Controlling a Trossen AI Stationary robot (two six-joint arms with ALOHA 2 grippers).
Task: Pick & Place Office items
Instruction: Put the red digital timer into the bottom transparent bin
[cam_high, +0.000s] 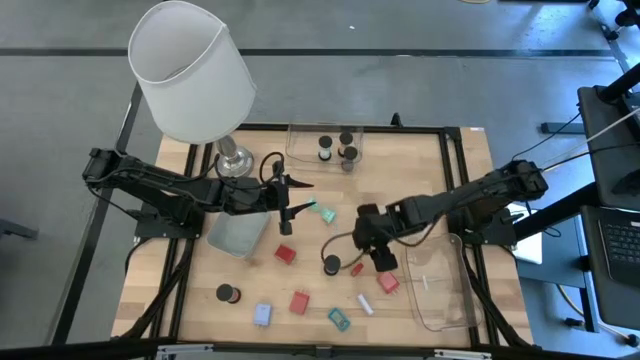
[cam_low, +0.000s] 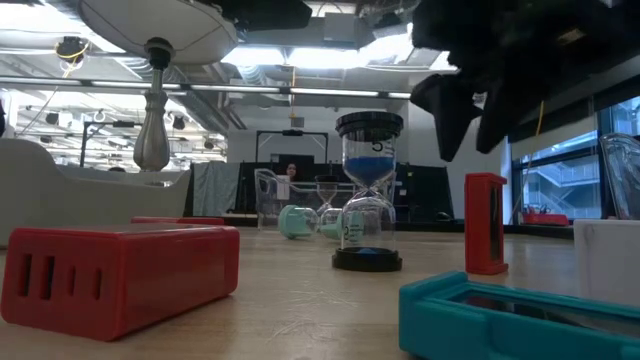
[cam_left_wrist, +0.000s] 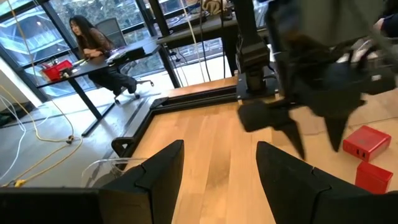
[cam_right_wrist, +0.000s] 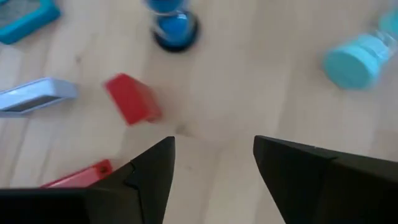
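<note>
The office items lay scattered over the lower half of the wooden table (cam_high: 400, 170) in the high view: a red block (cam_high: 285, 254) just left of centre, another red block (cam_high: 299, 302) below it, a pale-blue clip (cam_high: 262, 315) at lower left, a teal clip (cam_high: 339, 319) at bottom centre, a small white stick (cam_high: 365, 304) beside it, and a dark cylinder (cam_high: 228, 293) at lower left. Three more dark cylinders stood in a clear tray (cam_high: 300, 150) at top centre. The right gripper (cam_high: 374, 255) hung right of centre, near a dark cylinder (cam_high: 331, 265) and a pink block (cam_high: 388, 284), its fingers (cam_right_wrist: 149, 171) parted with nothing between them. The left gripper (cam_high: 290, 205) sat left of centre, fingers (cam_left_wrist: 163, 168) apart and empty, beside a teal piece (cam_high: 326, 213). A lamp (cam_high: 195, 75) filled the upper left.
</note>
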